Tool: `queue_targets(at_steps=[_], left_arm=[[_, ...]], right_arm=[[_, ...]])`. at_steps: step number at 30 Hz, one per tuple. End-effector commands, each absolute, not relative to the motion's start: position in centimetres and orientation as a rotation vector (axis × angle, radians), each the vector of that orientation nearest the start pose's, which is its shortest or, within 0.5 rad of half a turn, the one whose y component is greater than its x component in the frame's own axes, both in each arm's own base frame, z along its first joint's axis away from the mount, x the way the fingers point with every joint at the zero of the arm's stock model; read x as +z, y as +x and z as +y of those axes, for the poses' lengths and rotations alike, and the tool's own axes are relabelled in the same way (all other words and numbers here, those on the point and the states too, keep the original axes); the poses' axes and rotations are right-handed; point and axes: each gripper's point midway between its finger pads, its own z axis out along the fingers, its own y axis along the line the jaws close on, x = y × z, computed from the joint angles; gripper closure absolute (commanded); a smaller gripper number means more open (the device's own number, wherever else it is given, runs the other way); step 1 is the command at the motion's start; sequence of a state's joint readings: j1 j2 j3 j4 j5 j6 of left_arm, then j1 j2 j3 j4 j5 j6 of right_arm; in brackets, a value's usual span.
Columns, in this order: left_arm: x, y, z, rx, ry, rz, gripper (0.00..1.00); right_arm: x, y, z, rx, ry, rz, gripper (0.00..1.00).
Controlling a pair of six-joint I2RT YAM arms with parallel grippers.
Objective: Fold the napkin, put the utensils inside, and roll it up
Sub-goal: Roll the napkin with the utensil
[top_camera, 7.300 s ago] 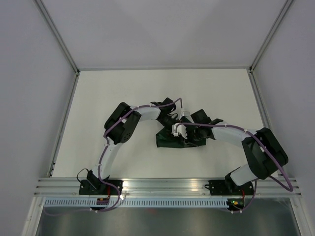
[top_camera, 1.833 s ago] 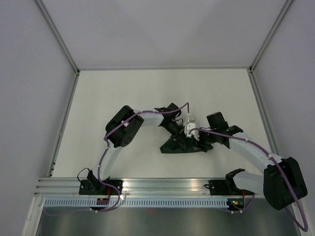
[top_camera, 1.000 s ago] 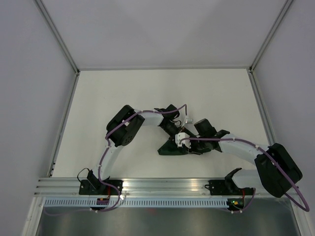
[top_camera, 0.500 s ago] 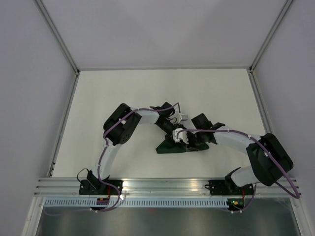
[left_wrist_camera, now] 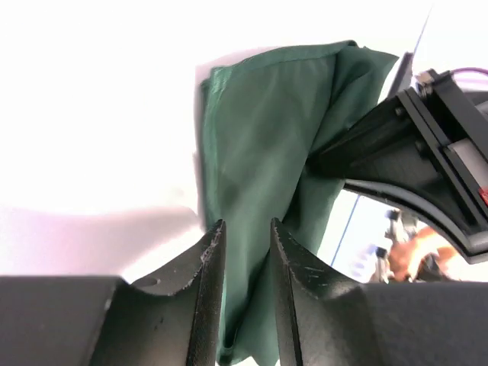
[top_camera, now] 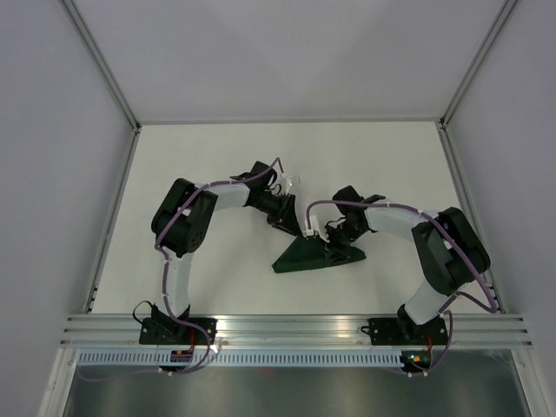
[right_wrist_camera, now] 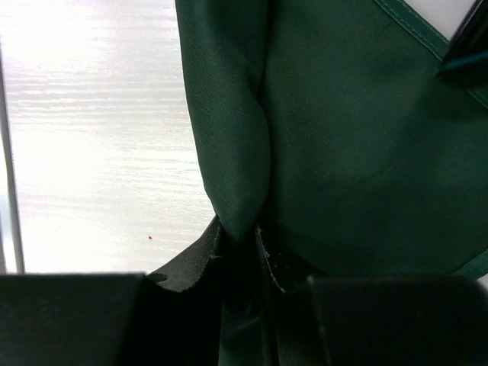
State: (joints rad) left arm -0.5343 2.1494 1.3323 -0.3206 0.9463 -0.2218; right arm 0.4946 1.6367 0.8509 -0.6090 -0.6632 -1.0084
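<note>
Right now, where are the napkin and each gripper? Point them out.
napkin [top_camera: 300,259], top external view, middle of the folded green cloth.
left gripper [left_wrist_camera: 245,232], left wrist view, between its fingertips, cloth in the gap.
right gripper [right_wrist_camera: 238,229], right wrist view, between its fingertips pinching a fold.

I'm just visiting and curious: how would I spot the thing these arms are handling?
Start at the white table and look to its middle, between the left arm and the right arm. There sits a dark green cloth, bunched into a rough triangle. It is the only soft thing there, and the only green one.
</note>
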Motion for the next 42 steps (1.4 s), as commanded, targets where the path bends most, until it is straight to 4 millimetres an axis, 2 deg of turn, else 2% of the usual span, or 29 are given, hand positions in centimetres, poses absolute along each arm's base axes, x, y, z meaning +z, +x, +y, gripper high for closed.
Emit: queue_targets(at_steps=[1, 2, 3, 4, 5, 6, 8, 9, 10, 11, 12, 13, 14, 15, 16, 17, 18, 19, 20, 21, 22, 23, 26, 30, 32, 37, 39, 40, 42], left_arm=[[6.6, 31.0, -32.5, -1.352, 0.637, 2.501, 0.66], [7.1, 31.4, -32.1, -1.321, 0.618, 2.475, 0.66], [6.6, 31.5, -31.0, -1.277, 0.568, 2.486, 0.66], [8.9, 32.1, -30.6, -1.23, 0.537, 2.42, 0.66], [10.1, 33.0, -30.6, -1.209, 0.532, 2.337, 0.66], [9.9, 32.6, -29.8, -1.167, 0.501, 2.334, 0.66], [13.9, 33.7, -29.3, -1.1, 0.484, 2.16, 0.65], [13.4, 33.0, -28.7, -1.064, 0.473, 2.148, 0.64], [13.8, 33.3, -28.1, -0.997, 0.459, 2.11, 0.64], [16.3, 32.9, -27.8, -0.968, 0.482, 2.016, 0.63], [15.7, 31.8, -28.0, -0.929, 0.517, 1.997, 0.63], [16.0, 32.2, -27.3, -0.818, 0.543, 1.951, 0.63], [17.1, 31.6, -27.3, -0.782, 0.576, 1.9, 0.63], [16.4, 29.9, -28.3, -0.755, 0.642, 1.875, 0.63], [16.6, 30.2, -28.0, -0.65, 0.672, 1.828, 0.62], [17.2, 29.4, -28.4, -0.628, 0.713, 1.786, 0.62], [16.9, 27.5, -30.0, -0.627, 0.789, 1.744, 0.61], [17.0, 27.6, -29.8, -0.528, 0.824, 1.704, 0.6], [16.9, 27.0, -30.3, -0.505, 0.859, 1.685, 0.59], [16.4, 25.5, -31.6, -0.506, 0.925, 1.666, 0.59], [16.0, 25.4, -31.6, -0.441, 0.956, 1.655, 0.58], [15.1, 24.2, -32.6, -0.433, 1.015, 1.646, 0.58], [14.2, 23.0, -33.5, -0.371, 1.097, 1.592, 0.57], [12.8, 20.2, -35.5, -0.361, 1.203, 1.535, 0.55], [11.4, 20.0, -36.0, -0.29, 1.259, 1.512, 0.53], [7.7, 17.5, -38.0, -0.196, 1.432, 1.44, 0.53], [7.1, 16.7, -39.0, -0.182, 1.478, 1.413, 0.53], [6.1, 16.2, -39.4, -0.17, 1.511, 1.407, 0.53], [5.8, 16.1, -39.8, -0.145, 1.524, 1.383, 0.53]], right_arm=[[-1.3, 15.8, 17.2, 1.016, -1.999, 2.089, 1.0], [-1.7, 15.8, 17.1, 1.053, -1.989, 2.119, 1.0], [-1.6, 16.6, 17.4, 1.055, -1.989, 2.111, 0.99], [-1.6, 16.4, 17.2, 1.087, -1.987, 2.139, 0.99], [-2.2, 16.4, 16.9, 1.117, -1.979, 2.176, 0.99], [-2.1, 17.2, 17.3, 1.124, -1.971, 2.173, 0.99], [-2.6, 17.1, 17.2, 1.172, -1.964, 2.23, 0.99], [-2.5, 17.6, 17.4, 1.182, -1.959, 2.237, 0.99], [-2.6, 17.8, 17.4, 1.193, -1.952, 2.25, 0.99], [-2.7, 18.0, 17.5, 1.2, -1.947, 2.26, 0.99], [-2.9, 18.4, 17.7, 1.21, -1.939, 2.27, 0.99], [-2.9, 18.2, 17.6, 1.236, -1.928, 2.287, 0.99], [-3.1, 18.3, 17.6, 1.25, -1.921, 2.306, 0.99], [-3.1, 18.8, 17.7, 1.244, -1.912, 2.309, 0.99], [-3.1, 18.9, 17.8, 1.246, -1.903, 2.322, 0.99], [-3.3, 19.0, 17.6, 1.253, -1.882, 2.348, 0.99], [-3.4, 19.3, 17.7, 1.246, -1.877, 2.354, 0.99], [-3.4, 19.3, 17.7, 1.247, -1.876, 2.365, 0.99], [-3.7, 19.3, 17.6, 1.253, -1.867, 2.387, 0.99], [-3.7, 19.6, 17.8, 1.251, -1.867, 2.386, 0.99], [-3.7, 19.6, 17.7, 1.261, -1.863, 2.399, 0.99], [-3.8, 19.8, 17.8, 1.266, -1.859, 2.403, 0.99], [-3.9, 20.0, 17.7, 1.28, -1.84, 2.419, 0.99], [-4.0, 20.3, 17.7, 1.292, -1.808, 2.44, 0.99], [-4.0, 20.3, 17.7, 1.305, -1.796, 2.454, 0.99], [-4.0, 20.4, 17.6, 1.332, -1.772, 2.466, 0.99], [-4.0, 20.5, 17.6, 1.337, -1.764, 2.468, 0.99], [-4.0, 20.5, 17.5, 1.336, -1.762, 2.473, 0.99], [-4.0, 20.5, 17.5, 1.341, -1.76, 2.47, 0.99]])
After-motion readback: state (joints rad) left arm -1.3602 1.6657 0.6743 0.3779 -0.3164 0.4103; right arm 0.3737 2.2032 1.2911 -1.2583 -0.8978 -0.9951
